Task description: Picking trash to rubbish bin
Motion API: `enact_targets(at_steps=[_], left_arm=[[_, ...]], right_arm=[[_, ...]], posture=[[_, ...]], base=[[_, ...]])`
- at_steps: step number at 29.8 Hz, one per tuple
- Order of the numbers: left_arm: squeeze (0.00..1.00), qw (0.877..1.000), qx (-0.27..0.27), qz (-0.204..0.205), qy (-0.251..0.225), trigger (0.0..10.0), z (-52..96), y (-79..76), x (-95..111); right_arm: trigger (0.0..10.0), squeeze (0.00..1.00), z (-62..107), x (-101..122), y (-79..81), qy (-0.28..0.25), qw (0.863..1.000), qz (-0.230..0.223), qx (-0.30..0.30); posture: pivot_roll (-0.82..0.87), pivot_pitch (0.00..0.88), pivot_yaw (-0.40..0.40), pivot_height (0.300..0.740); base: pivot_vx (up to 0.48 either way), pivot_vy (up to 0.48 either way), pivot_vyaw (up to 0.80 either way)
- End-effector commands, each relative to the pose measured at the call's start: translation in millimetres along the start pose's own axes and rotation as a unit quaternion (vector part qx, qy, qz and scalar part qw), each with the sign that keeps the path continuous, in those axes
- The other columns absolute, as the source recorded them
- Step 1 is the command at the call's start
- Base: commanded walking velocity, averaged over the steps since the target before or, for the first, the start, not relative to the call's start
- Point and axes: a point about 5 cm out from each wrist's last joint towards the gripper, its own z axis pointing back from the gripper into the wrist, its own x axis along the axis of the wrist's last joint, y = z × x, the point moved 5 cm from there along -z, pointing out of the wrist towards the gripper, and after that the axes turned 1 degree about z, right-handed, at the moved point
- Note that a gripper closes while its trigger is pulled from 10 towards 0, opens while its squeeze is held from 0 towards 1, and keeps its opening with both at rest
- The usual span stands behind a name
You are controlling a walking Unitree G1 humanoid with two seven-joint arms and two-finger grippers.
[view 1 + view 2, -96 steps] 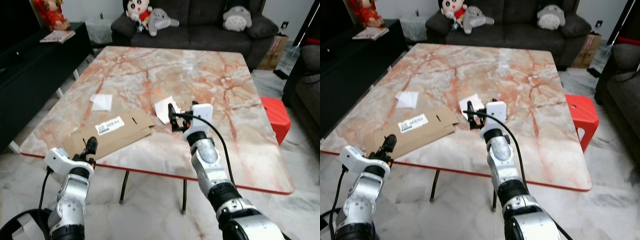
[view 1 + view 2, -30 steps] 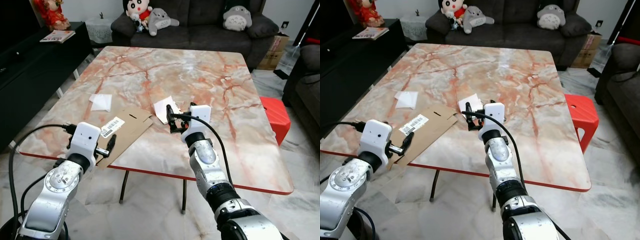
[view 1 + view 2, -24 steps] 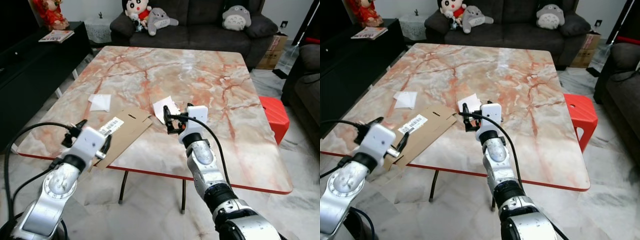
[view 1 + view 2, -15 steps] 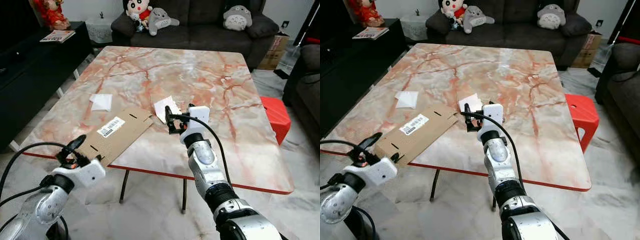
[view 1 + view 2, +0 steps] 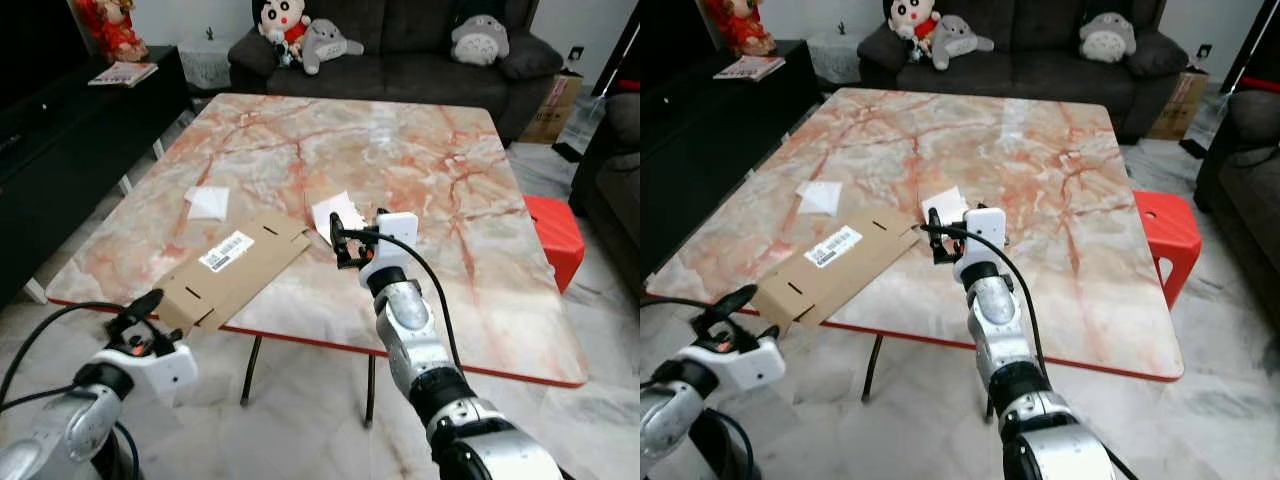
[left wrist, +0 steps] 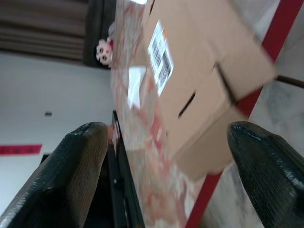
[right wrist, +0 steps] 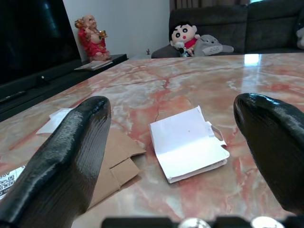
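A flattened brown cardboard box (image 5: 235, 268) with a barcode label lies on the marble table (image 5: 400, 140), its near end sticking out past the red front edge. My left gripper (image 5: 138, 312) hangs open just in front of that end, not touching it; the cardboard (image 6: 190, 80) sits between its fingers' line of sight in the left wrist view. A folded white paper (image 5: 335, 215) rests mid-table. My right gripper (image 5: 345, 245) hovers open just short of it, the paper (image 7: 187, 142) ahead between its fingers. A second white paper (image 5: 207, 202) lies further left.
A dark sofa (image 5: 400, 60) with plush toys stands behind the table. A black cabinet (image 5: 60, 140) runs along the left. A red stool (image 5: 555, 225) is beside the table's right edge. Pale marble floor lies in front.
My left gripper has come off the cardboard's near end and risen a little. The cardboard has been dragged nearer the front edge and turned. The right gripper has barely moved.
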Motion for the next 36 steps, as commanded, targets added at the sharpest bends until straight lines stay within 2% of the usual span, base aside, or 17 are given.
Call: enact_targets(at_steps=[1, 4, 7, 10, 18, 19, 20, 21, 32, 36], left_arm=[[0.0, 1.0, -0.008, -0.011, 0.0, 10.0, -2.9, -5.4, -0.8], [0.0, 1.0, -0.019, -0.009, -0.009, 10.0, -15.0, -11.5, 5.8], [0.0, 1.0, -0.02, -0.008, -0.012, 10.0, -17.5, -12.8, 6.5], [0.0, 0.999, -0.04, -0.024, -0.007, 10.0, -29.9, -20.0, 7.0], [0.0, 0.998, -0.036, -0.038, 0.022, 10.0, -33.9, -14.8, -8.2], [0.0, 0.999, -0.035, -0.032, 0.025, 7.5, -34.1, -14.6, -9.7], [0.0, 0.999, -0.035, -0.031, 0.025, 2.4, -33.8, -14.4, -10.0], [0.0, 0.999, -0.035, -0.03, 0.024, 0.0, -33.6, -14.4, -10.1], [0.0, 0.999, -0.038, -0.015, 0.013, 0.0, -33.0, -19.1, -3.9], [0.0, 1.0, -0.027, -0.008, -0.005, 0.0, -34.3, -16.2, 8.5]], right_arm=[[10.0, 0.0, -3.0, 4.5, 1.0, -0.005, 1.0, -0.001, 0.003], [10.0, 0.0, -3.2, 4.8, -0.2, -0.005, 1.0, -0.001, 0.001], [10.0, 0.0, -3.3, 4.8, -0.3, -0.005, 1.0, -0.001, 0.001], [10.0, 0.0, -3.4, 6.0, -1.0, -0.008, 1.0, -0.002, 0.0], [10.0, 0.0, -3.2, 5.9, -2.3, -0.008, 1.0, -0.001, -0.002], [10.0, 0.0, -3.2, 6.0, -2.0, -0.008, 1.0, -0.001, -0.001], [10.0, 0.0, -3.2, 6.0, -1.8, -0.008, 1.0, -0.001, -0.001], [10.0, 0.0, -3.2, 5.9, -1.7, -0.008, 1.0, -0.001, -0.001], [10.0, 0.0, -3.0, 5.2, -1.8, -0.007, 1.0, -0.001, -0.001], [10.0, 0.0, -3.0, 5.7, -2.7, -0.008, 1.0, 0.0, -0.002]], posture=[[0.04, 0.04, -0.005, 0.74], [0.04, 0.036, -0.012, 0.74], [0.04, 0.036, -0.012, 0.74], [0.02, 0.032, -0.007, 0.74], [0.03, 0.033, -0.008, 0.74], [0.03, 0.033, -0.008, 0.74], [0.03, 0.033, -0.008, 0.74], [0.03, 0.033, -0.008, 0.74], [0.03, 0.035, -0.008, 0.74], [0.03, 0.035, -0.009, 0.74]], base=[[0.0, 0.0, 0.0], [0.0, 0.0, 0.0], [0.0, 0.0, 0.0], [0.0, 0.0, 0.0], [0.0, 0.0, 0.0], [0.0, 0.0, 0.0], [0.0, 0.0, 0.0], [0.0, 0.0, 0.0], [0.0, 0.0, 0.0], [0.0, 0.0, 0.0]])
